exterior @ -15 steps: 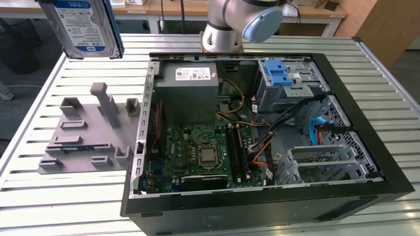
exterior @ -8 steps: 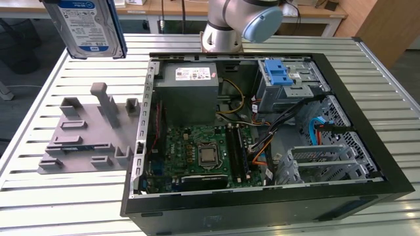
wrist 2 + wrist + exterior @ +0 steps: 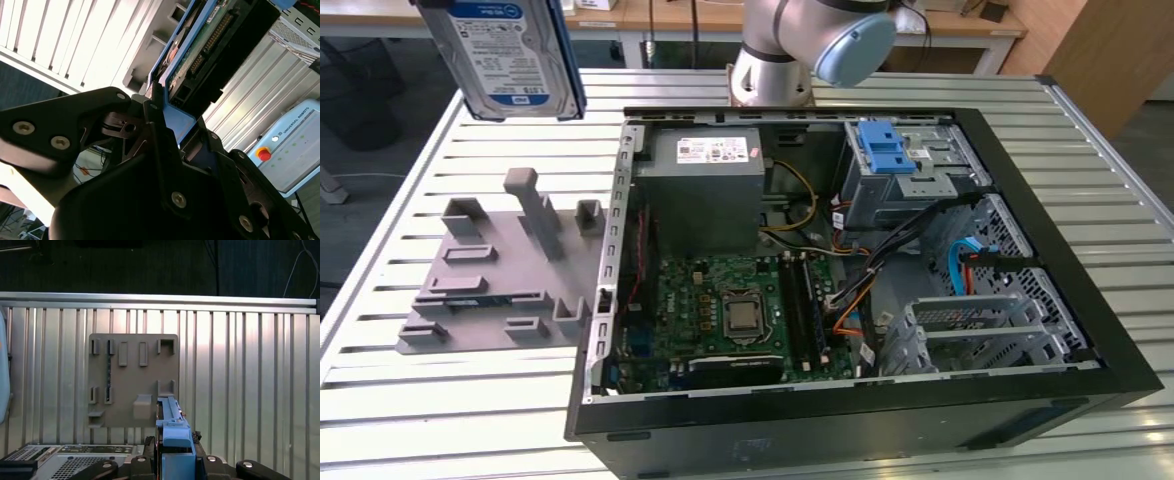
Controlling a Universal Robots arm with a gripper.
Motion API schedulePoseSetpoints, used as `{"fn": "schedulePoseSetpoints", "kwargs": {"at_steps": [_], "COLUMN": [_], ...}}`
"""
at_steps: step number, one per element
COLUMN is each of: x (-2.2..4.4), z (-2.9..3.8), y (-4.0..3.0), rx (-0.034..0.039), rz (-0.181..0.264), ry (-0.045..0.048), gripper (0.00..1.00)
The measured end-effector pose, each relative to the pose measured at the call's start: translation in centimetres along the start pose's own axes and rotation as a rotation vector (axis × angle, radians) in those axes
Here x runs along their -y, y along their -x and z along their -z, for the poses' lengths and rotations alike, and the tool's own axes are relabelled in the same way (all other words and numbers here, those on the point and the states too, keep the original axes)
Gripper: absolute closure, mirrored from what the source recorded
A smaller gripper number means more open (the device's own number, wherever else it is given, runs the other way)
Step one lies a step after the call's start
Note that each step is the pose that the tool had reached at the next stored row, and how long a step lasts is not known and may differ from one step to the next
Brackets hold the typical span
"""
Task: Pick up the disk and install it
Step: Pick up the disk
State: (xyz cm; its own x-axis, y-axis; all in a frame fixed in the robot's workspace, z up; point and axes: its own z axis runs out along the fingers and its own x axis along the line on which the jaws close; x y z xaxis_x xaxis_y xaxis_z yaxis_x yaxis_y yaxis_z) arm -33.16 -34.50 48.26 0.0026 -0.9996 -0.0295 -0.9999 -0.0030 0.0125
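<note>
On slatted silver metal table (image 3: 400,400): open black metal computer case (image 3: 854,415) toward the exterior view's right, flat grey plastic fixture plate (image 3: 467,290) just beside it on the left. Inside case: grey metal box (image 3: 707,200) behind green circuit board (image 3: 720,300), silver metal drive cage (image 3: 907,170) to their right. Behind case: grey robot arm (image 3: 787,50). Well above table, at the left: flat silver rectangular disk (image 3: 507,50) in blue plastic frame, clamped in black gripper (image 3: 167,120).

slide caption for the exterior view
The disk in its blue carrier aloft above the grey fixture plate, beside the open computer case on the slatted table
</note>
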Motion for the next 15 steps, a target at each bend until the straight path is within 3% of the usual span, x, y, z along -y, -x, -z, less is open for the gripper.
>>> {"fn": "schedulePoseSetpoints", "kwargs": {"at_steps": [6, 15], "x": [0.31, 0.92], "z": [0.02, 0.09], "y": [-0.93, -2.94], "rx": [0.0000, 0.0000], "rz": [0.000, 0.000], "ry": [-0.0002, -0.0001], "gripper": [0.64, 0.64]}}
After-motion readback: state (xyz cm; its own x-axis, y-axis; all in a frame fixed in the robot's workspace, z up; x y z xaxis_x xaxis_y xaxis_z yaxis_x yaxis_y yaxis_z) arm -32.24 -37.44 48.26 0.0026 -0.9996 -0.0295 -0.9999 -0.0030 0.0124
